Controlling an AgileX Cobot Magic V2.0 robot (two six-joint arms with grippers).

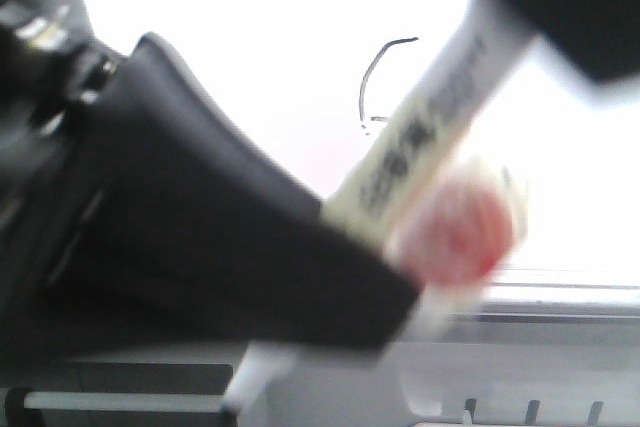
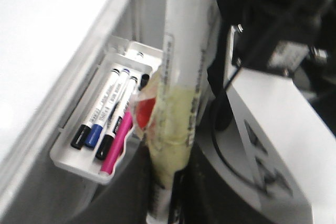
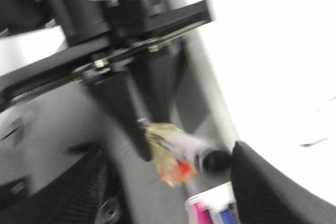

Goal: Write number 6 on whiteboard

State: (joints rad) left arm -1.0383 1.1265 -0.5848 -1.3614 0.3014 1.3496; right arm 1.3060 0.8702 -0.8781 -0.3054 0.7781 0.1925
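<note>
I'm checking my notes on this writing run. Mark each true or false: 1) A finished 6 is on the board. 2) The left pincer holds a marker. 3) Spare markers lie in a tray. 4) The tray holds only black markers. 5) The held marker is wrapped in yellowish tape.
1) False: the line on the whiteboard is only a curved stroke so far.
2) True: the left pincer grips the marker.
3) True: they lie in the tray.
4) False: a pink marker and a blue-capped one are there too.
5) True: tape wraps it.
</note>
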